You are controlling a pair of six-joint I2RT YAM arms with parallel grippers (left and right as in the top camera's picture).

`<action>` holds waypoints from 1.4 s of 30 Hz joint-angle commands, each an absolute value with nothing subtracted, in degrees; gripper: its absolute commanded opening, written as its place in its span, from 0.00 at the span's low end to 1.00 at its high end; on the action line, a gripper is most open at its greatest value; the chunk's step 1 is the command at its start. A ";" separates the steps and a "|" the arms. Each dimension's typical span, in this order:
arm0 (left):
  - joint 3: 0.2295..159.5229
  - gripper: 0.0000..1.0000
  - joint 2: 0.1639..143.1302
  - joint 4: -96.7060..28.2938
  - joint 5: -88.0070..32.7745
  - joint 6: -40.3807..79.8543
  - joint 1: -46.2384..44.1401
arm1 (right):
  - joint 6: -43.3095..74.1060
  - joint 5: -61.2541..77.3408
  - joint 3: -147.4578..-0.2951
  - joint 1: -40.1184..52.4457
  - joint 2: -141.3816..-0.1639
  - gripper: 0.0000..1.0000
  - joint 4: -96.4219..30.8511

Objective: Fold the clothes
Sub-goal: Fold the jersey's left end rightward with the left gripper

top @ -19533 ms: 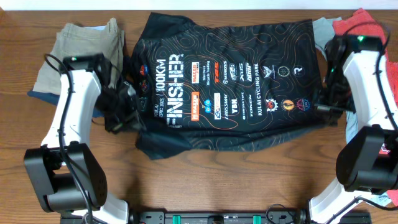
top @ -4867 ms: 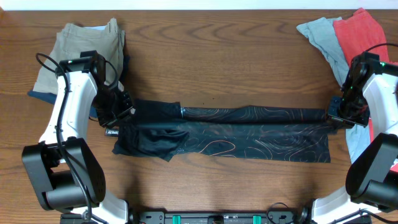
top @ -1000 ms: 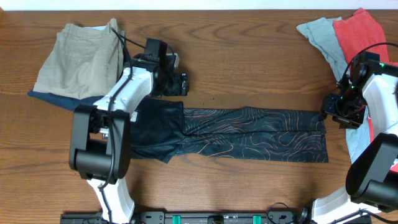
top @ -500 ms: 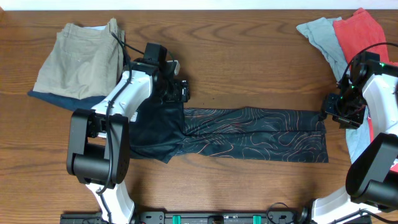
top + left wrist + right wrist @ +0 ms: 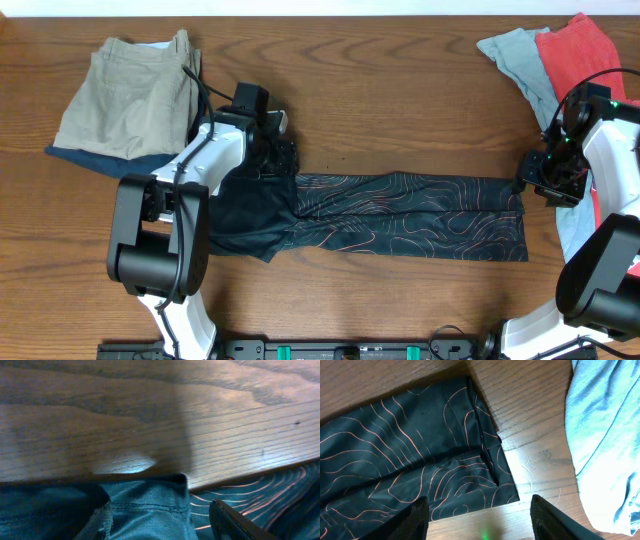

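left pincer (image 5: 284, 160) lowered to jersey (image 5: 400, 215) top edge; right pincer (image 5: 525, 187) unmoved.

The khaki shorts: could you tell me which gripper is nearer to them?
Left. The left gripper is just right of the khaki shorts, at the jersey's sleeve end; the right gripper is across the table at its other end.

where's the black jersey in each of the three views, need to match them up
Overhead: the black jersey lies as a long folded strip across the middle of the picture.
Left wrist: it runs along the bottom edge, a stitched hem at centre.
Right wrist: it covers the left half, its end corner near centre.
Shared landmark: the wooden table beside its edge.
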State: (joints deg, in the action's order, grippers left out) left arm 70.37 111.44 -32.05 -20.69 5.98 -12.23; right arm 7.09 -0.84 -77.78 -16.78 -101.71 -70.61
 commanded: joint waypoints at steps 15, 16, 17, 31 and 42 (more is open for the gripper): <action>68.66 0.44 111.44 -30.72 -10.83 5.80 -18.28 | 6.52 -0.58 -77.54 -17.19 -100.51 0.64 -70.67; 68.69 0.38 111.44 -30.72 -10.85 5.80 -18.31 | 6.52 -0.58 -77.54 -17.19 -100.51 0.63 -70.67; 68.69 0.29 111.44 -30.70 -10.83 5.80 -18.31 | 6.52 -0.60 -77.54 -17.19 -100.51 0.64 -70.67; 69.95 0.06 104.12 -37.45 -12.25 6.68 -18.35 | 5.48 -0.60 -77.54 -17.19 -100.51 0.65 -70.70; 69.54 0.06 99.92 -58.22 -22.96 6.66 -18.35 | 5.50 -0.60 -77.54 -17.19 -100.51 0.65 -70.50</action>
